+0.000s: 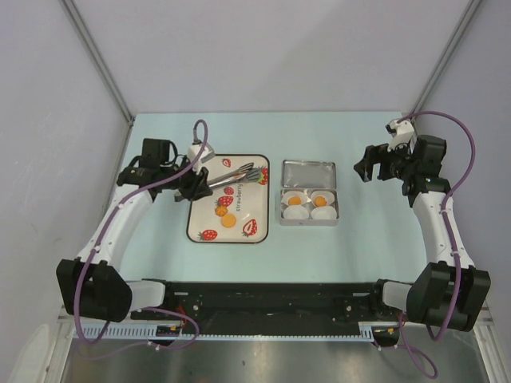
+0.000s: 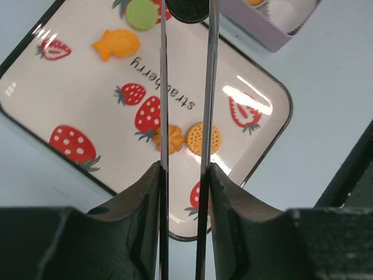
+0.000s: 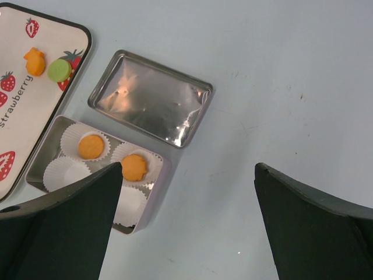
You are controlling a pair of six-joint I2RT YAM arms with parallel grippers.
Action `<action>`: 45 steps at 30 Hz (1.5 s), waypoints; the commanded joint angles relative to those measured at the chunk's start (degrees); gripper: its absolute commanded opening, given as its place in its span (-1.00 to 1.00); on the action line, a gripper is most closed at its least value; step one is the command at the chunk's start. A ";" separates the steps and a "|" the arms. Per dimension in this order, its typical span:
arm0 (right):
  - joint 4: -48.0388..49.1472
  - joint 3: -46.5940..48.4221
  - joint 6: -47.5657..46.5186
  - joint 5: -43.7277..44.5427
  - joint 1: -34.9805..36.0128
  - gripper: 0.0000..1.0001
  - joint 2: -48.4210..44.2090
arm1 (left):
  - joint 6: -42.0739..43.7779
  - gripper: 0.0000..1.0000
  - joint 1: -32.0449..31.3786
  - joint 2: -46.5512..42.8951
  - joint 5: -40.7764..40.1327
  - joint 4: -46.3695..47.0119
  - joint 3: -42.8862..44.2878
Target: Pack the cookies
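My left gripper [image 2: 183,169] [image 1: 185,182] is shut on metal tongs [image 2: 164,87] [image 1: 234,175] that reach over the strawberry tray [image 2: 81,99] [image 1: 249,203]. A black cookie [image 2: 187,9] sits between the tong tips. Two round orange cookies [image 2: 203,138] [image 1: 227,217] lie side by side on the tray. An orange fish shape [image 2: 116,44] and a green disc [image 2: 141,13] lie near the tray's far end. The open tin [image 3: 152,198] [image 1: 310,221] holds white paper cups, two with orange cookies [image 3: 91,146] [image 3: 134,167]. My right gripper [image 3: 189,227] [image 1: 369,167] hangs open, right of the tin.
The tin's silver lid [image 3: 150,98] [image 1: 309,173] lies flat just behind the tin. The tray and tin sit side by side mid-table, the tray on the left. The black rail with both arm bases [image 1: 271,302] runs along the near edge.
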 commanded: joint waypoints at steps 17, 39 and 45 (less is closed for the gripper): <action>0.45 -0.01 -0.87 -0.40 -1.93 0.99 1.76 | -4.18 -0.31 -21.55 4.85 -2.14 2.95 6.47; 0.18 -0.01 -1.57 -1.19 -2.72 0.99 3.87 | -3.74 -0.31 -27.71 13.82 -8.30 8.31 7.53; 0.01 -0.01 -1.57 -1.37 -2.63 0.99 3.79 | -3.39 -0.29 -28.23 14.61 -9.09 8.84 6.74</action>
